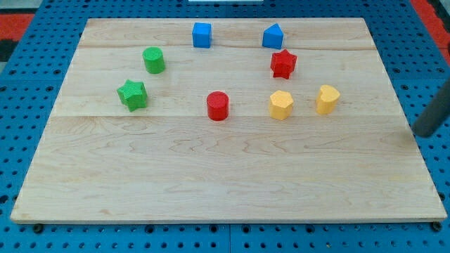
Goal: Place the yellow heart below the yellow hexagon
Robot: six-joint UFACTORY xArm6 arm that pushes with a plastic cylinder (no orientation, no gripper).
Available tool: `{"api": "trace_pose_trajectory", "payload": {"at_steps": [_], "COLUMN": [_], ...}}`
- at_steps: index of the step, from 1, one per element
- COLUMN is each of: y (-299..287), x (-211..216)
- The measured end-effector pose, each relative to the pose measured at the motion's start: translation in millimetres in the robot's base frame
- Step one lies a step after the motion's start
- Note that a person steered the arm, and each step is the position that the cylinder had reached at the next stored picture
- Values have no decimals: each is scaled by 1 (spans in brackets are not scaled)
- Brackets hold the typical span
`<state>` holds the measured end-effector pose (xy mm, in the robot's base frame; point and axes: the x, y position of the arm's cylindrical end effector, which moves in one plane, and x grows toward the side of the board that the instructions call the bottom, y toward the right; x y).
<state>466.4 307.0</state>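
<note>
The yellow heart (pixel 327 99) lies on the wooden board (pixel 225 176) at the view's right, level with the yellow hexagon (pixel 280 105), which sits just to its left with a small gap between them. My rod enters from the view's right edge, and my tip (pixel 422 132) rests at the board's right edge, well to the right of the heart and a little lower. It touches no block.
A red cylinder (pixel 218 106) lies left of the hexagon. A red star (pixel 283 64) and a blue block (pixel 273 36) lie above it. A blue cube (pixel 202 34), a green cylinder (pixel 154 60) and a green star (pixel 132 95) lie at the upper left.
</note>
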Motion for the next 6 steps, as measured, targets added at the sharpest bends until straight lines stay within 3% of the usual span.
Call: {"api": "trace_pose_trajectory", "payload": {"at_steps": [1,2,3,6], "y": [-14,-87,-148,-152], "x": [-62,-84,-74,31]}}
